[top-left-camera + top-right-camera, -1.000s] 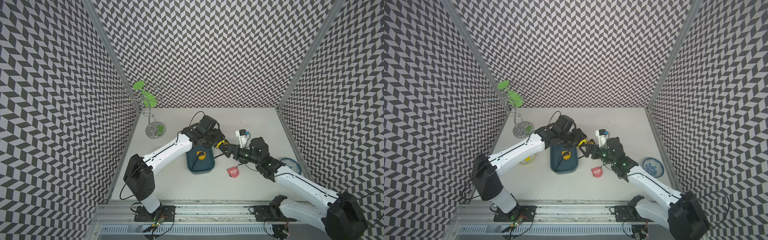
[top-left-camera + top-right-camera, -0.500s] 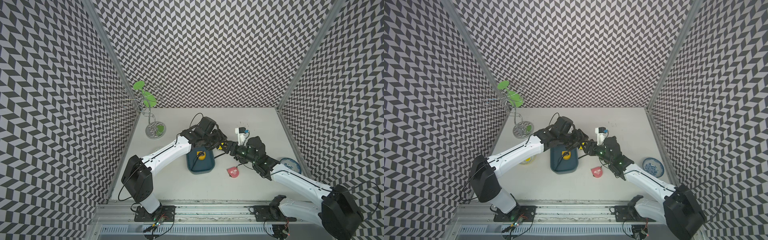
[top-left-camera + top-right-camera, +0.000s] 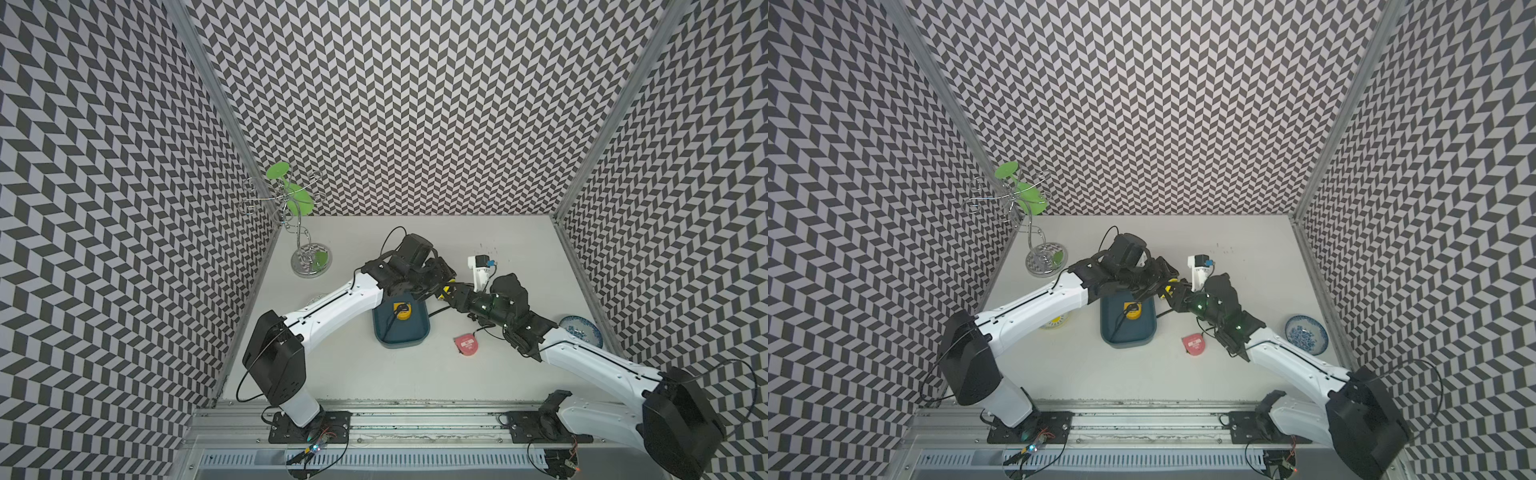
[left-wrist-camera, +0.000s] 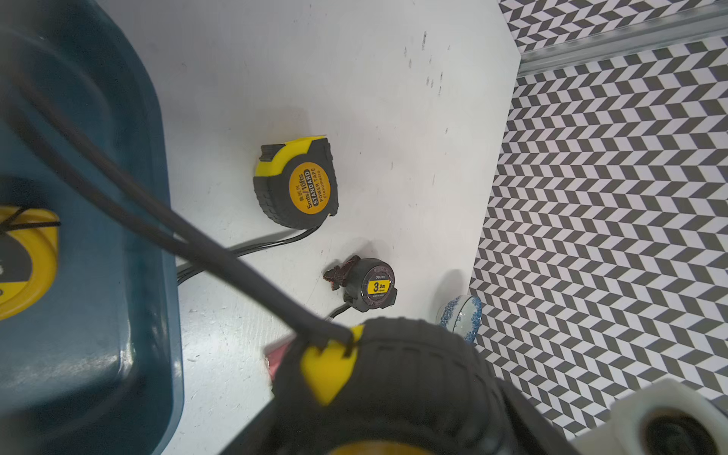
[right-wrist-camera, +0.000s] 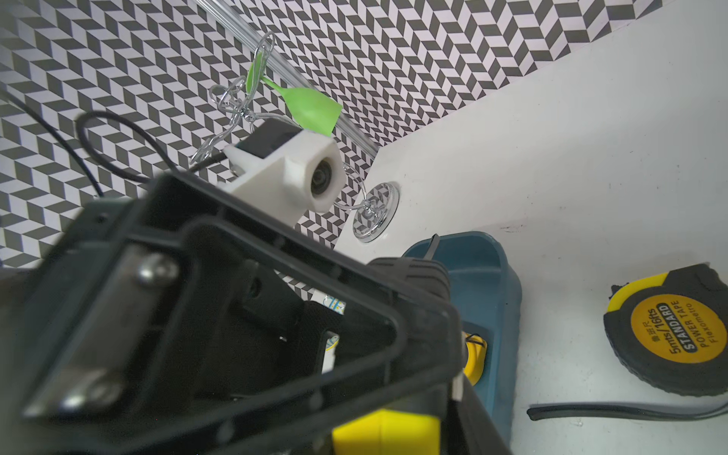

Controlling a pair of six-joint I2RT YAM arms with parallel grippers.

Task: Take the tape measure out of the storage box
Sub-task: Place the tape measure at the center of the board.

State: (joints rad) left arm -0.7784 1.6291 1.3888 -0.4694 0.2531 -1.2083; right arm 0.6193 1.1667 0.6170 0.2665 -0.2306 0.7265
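Observation:
A black-and-yellow tape measure (image 3: 447, 287) hangs above the table just right of the storage box (image 3: 415, 343), a dark teal tray. Its black strap (image 4: 157, 220) trails back over the box. My right gripper (image 3: 451, 292) is shut on it from the right. My left gripper (image 3: 441, 277) reaches across the box, and its fingers look spread on either side of the same tape measure (image 4: 394, 374). A round yellow tape measure (image 3: 402, 311) lies inside the box. In the right wrist view the left gripper's body (image 5: 197, 315) hides most of the held tape measure (image 5: 409, 275).
On the table lie another black-and-yellow tape measure (image 4: 297, 183), a small black one (image 4: 372, 285) and a pink-red one (image 3: 467, 344). A blue-and-white dish (image 3: 580, 331) sits far right. A wire stand with green leaves (image 3: 309, 257) stands back left.
My right gripper has closed on the tape measure. The left jaws have spread apart. The left arm has barely shifted.

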